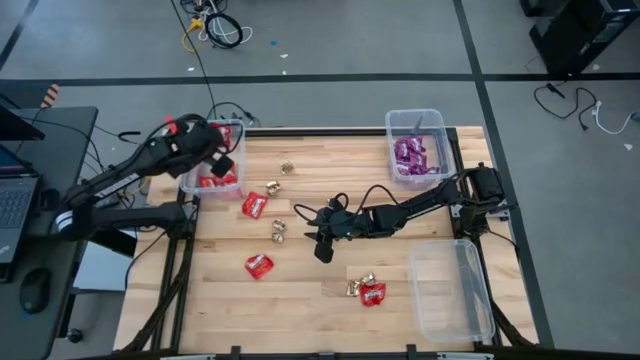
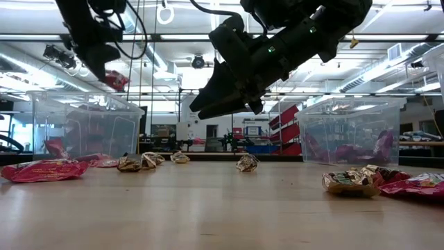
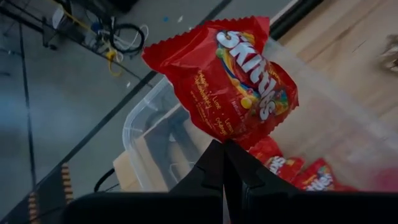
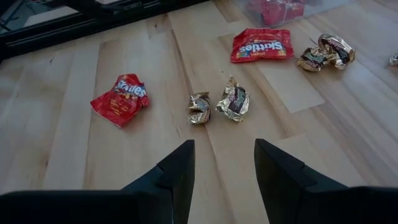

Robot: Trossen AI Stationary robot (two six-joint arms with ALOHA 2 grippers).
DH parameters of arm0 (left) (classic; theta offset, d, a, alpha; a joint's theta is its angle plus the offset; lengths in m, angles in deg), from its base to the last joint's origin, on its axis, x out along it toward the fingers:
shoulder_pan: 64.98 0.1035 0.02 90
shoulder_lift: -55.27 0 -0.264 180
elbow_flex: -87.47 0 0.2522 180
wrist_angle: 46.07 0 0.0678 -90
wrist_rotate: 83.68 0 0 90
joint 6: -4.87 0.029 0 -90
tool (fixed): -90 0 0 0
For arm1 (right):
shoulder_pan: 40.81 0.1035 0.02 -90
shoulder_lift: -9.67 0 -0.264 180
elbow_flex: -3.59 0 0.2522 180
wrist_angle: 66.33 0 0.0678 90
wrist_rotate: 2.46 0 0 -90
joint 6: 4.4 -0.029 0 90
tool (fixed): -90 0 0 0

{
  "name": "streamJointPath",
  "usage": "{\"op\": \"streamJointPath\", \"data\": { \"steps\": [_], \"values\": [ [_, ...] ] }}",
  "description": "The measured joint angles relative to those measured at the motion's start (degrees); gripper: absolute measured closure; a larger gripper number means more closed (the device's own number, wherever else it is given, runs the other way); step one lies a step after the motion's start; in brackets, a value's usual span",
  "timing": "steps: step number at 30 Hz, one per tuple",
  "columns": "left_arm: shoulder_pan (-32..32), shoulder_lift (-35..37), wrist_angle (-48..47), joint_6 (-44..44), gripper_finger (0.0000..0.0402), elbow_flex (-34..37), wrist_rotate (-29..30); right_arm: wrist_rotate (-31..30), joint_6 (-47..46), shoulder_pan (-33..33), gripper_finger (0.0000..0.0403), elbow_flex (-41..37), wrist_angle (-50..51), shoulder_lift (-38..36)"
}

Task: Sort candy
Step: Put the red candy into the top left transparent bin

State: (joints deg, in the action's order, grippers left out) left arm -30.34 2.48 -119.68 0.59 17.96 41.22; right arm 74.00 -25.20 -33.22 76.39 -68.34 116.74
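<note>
We record the left bin [image 1: 196, 185] holding red packets; above it the left gripper [image 3: 224, 152] clamps a red Skittles packet [image 3: 233, 81]. The right gripper [image 4: 221, 163], fingers apart, hovers near two gold pieces [image 4: 217, 104] mid-table.

A robotics lab or workshop. A wooden work table [image 1: 300, 300] stands on a grey floor marked with dark tape lines [image 1: 330, 77], with loose cables [image 1: 215, 25] on the floor beyond the table and a laptop [image 1: 12, 205] on a desk beside it. Behind the table, long ceiling strip lights [image 2: 388, 66] hang over shelving and equipment.
</note>
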Motion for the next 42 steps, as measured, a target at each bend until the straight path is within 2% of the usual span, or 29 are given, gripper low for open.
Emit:
{"op": "streamJointPath", "data": {
  "steps": [6,14,21,42],
  "values": [
    [5.92,-3.57,0.25,2.72,0.0401,0.04,-2.33,0.02,0.00,0.00,0.0252,0.00,0.00,0.00],
    [12.24,-7.65,0.20,7.12,0.0401,0.04,-12.88,0.04,0.00,0.00,0.0252,0.00,0.00,0.00],
    [15.76,-11.92,0.10,8.78,0.0401,0.04,-15.96,0.07,0.00,0.00,0.0252,0.00,0.00,0.00],
    [16.69,-13.23,3.51,8.62,0.0401,0.90,-16.35,0.09,0.00,0.00,0.0252,0.00,0.02,0.00]
  ]
}}
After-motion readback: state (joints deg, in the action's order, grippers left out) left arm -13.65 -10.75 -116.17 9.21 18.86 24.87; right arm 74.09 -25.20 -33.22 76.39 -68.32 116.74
